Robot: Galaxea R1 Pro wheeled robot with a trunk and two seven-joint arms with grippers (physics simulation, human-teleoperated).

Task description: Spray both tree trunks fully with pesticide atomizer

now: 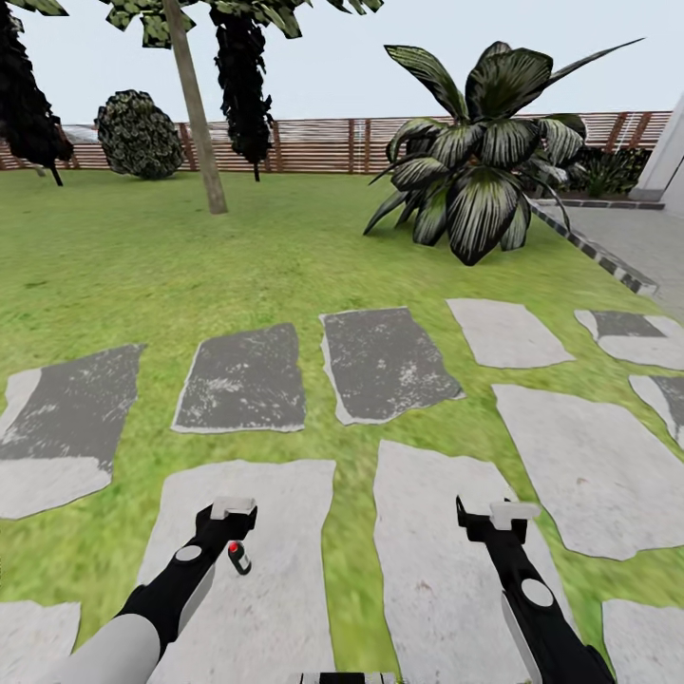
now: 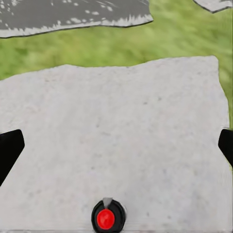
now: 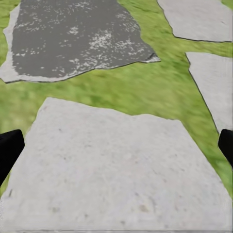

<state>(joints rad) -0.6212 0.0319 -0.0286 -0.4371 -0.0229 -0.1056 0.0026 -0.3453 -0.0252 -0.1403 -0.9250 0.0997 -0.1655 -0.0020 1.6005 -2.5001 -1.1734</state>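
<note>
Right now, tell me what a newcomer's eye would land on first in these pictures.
The big striped broad-leaved plant on the lawn ahead, toward the right, draws the eye first. Next come the grey stepping stones across the grass. Close in, a small dark spray bottle with a red top stands on a pale stone beside the left end effector, whose fingers are spread apart.

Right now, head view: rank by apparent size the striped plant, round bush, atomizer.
1. striped plant, largest
2. round bush, though it stands farther back, so nearness may exaggerate the gap
3. atomizer, smallest, on the paving stone by the left hand
</note>
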